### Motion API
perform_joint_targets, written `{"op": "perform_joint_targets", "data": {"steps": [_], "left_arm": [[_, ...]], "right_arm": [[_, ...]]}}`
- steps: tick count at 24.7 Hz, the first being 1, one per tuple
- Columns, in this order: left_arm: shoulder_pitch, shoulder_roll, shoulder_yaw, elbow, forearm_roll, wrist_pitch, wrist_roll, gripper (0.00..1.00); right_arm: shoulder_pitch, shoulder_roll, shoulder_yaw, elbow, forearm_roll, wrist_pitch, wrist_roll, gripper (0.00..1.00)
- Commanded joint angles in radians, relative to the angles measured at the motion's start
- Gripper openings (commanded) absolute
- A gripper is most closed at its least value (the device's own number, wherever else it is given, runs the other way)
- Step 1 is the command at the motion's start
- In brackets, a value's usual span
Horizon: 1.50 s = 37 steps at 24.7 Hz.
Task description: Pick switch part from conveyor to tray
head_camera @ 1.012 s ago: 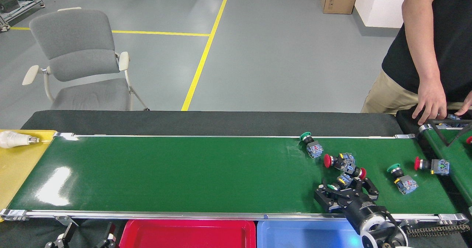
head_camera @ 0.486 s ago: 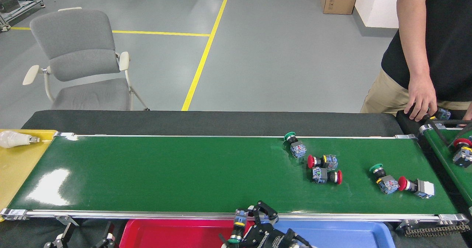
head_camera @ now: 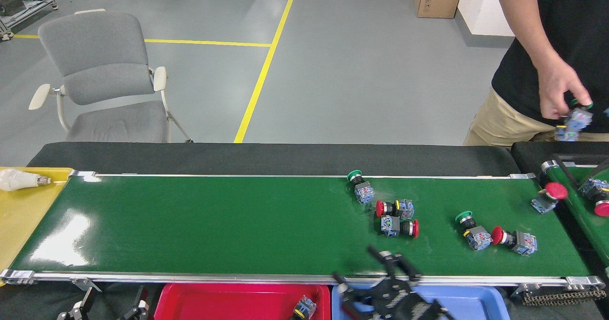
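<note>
The conveyor (head_camera: 214, 225) carries several switch parts: a green-capped one (head_camera: 360, 187), two red-capped ones (head_camera: 394, 208) (head_camera: 399, 227), then a green-capped (head_camera: 471, 232) and a red-capped one (head_camera: 515, 239) further right. Another red-capped part (head_camera: 549, 197) lies at the belt's right end. One switch part (head_camera: 304, 307) lies in the red tray (head_camera: 228, 303) below the near rail. My right gripper (head_camera: 368, 273) is open and empty over the near rail, above the left part of the blue tray (head_camera: 480, 301). My left gripper (head_camera: 110, 306) sits low at the bottom left, fingers apart.
A person stands at the far right; a hand (head_camera: 556, 89) holds a switch part (head_camera: 573, 119) over a narrower green belt (head_camera: 587, 215). A yellow tray (head_camera: 24, 215) with a light bulb (head_camera: 19, 179) adjoins the conveyor's left end. A grey chair (head_camera: 104, 82) stands behind.
My right gripper took a switch part off the belt, carried it left to the red tray and let go; it now stands open. The belt's parts drifted left. The person's hand lifted a part.
</note>
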Motion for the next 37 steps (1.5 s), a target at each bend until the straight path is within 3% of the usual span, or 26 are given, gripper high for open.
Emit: {"op": "perform_joint_targets", "data": {"steps": [1, 3, 6, 8, 12, 14, 17, 22, 24, 26, 27, 33, 37], "left_arm": [[-0.002, 0.003, 0.004, -0.010, -0.001, -0.001, 0.003, 1.00], [-0.002, 0.003, 0.004, -0.010, -0.001, -0.001, 0.003, 1.00], [-0.002, 0.005, 0.002, -0.010, -0.001, -0.001, 0.003, 1.00], [-0.002, 0.006, 0.001, -0.010, -0.001, -0.002, 0.003, 1.00], [-0.002, 0.008, 0.001, -0.010, -0.001, -0.002, 0.003, 1.00], [-0.002, 0.008, -0.001, -0.009, -0.001, -0.002, 0.003, 1.00], [-0.002, 0.007, -0.001, -0.010, -0.001, -0.002, 0.001, 1.00], [-0.005, 0.008, -0.003, -0.010, -0.001, -0.004, -0.005, 1.00], [-0.010, 0.005, -0.003, -0.009, -0.001, -0.004, -0.019, 1.00], [-0.015, 0.006, -0.003, -0.009, -0.001, -0.004, -0.020, 1.00], [-0.018, 0.006, -0.003, -0.009, -0.001, -0.004, -0.020, 1.00], [-0.024, 0.010, -0.003, -0.009, -0.001, -0.008, -0.022, 1.00], [-0.022, 0.011, -0.006, -0.012, 0.001, -0.014, -0.022, 1.00]], "right_arm": [[0.039, 0.040, -0.115, -0.017, -0.004, 0.001, -0.059, 1.00], [0.060, 0.054, -0.187, -0.017, -0.003, 0.002, -0.059, 1.00], [0.049, 0.048, -0.193, -0.015, 0.011, 0.079, -0.050, 1.00], [0.011, 0.029, -0.181, -0.007, 0.059, 0.148, -0.019, 1.00], [-0.061, 0.034, -0.052, 0.022, 0.136, 0.174, 0.067, 1.00], [-0.095, 0.040, 0.000, 0.043, 0.168, 0.254, 0.073, 1.00], [-0.150, 0.023, 0.093, 0.120, 0.178, 0.340, 0.087, 1.00], [-0.235, 0.025, 0.117, 0.223, 0.180, 0.363, 0.094, 0.99], [-0.273, 0.026, 0.144, 0.261, 0.180, 0.374, 0.107, 0.80], [-0.300, 0.014, 0.178, 0.287, 0.180, 0.375, 0.107, 0.34], [-0.304, 0.002, 0.186, 0.290, 0.180, 0.374, 0.108, 0.22], [-0.300, -0.015, 0.236, 0.264, 0.171, 0.314, 0.105, 0.07], [-0.256, -0.015, 0.255, 0.168, 0.166, 0.004, 0.105, 0.04]]}}
